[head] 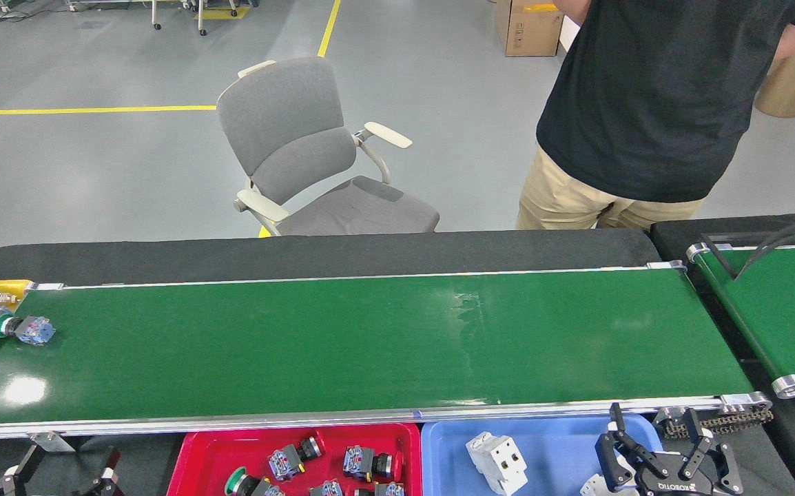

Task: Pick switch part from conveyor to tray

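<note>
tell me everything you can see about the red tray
The red tray is a shallow, glossy plastic bin with rounded corners, sitting just below the conveyor's near rail, side by side with a blue tray. Its lower part is cut off by the picture's edge. Several push-button switch parts lie loose inside. Neither gripper touches it.
</note>
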Robot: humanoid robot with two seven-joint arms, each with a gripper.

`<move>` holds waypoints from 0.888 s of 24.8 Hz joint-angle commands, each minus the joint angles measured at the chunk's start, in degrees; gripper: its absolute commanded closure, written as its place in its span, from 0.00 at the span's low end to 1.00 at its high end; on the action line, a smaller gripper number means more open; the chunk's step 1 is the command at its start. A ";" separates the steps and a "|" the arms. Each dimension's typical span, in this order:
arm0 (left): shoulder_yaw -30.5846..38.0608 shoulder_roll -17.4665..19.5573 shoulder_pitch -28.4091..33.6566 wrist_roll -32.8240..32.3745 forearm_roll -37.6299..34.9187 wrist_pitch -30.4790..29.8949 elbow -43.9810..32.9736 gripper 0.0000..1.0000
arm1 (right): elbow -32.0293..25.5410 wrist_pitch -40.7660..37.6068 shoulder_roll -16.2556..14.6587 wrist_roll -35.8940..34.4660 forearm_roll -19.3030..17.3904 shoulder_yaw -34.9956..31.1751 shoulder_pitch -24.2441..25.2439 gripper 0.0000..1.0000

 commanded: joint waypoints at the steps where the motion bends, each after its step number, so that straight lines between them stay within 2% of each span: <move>1: 0.34 0.61 -0.14 0.17 0.29 0.17 -0.70 0.00 | -0.90 0.18 0.17 -0.18 -0.13 -0.27 -0.14 0.00; 7: -0.19 -0.27 -1.20 0.08 0.29 0.17 -0.70 0.00 | -0.90 0.09 -0.09 0.88 -0.13 -0.36 0.12 0.00; 13: -0.19 -0.09 -1.81 0.08 0.21 0.26 -0.61 0.00 | -1.07 -0.43 -0.71 6.50 -0.22 -0.54 -0.05 0.00; 18: -0.19 0.17 -1.99 -0.01 0.29 0.26 -0.52 0.00 | -1.07 -5.97 -3.26 6.85 -7.61 -0.63 -0.40 0.00; 22: -0.19 -0.09 -1.90 -0.01 0.29 0.35 -0.52 0.00 | -1.07 -6.15 -3.43 6.94 -8.04 -0.80 -0.49 0.00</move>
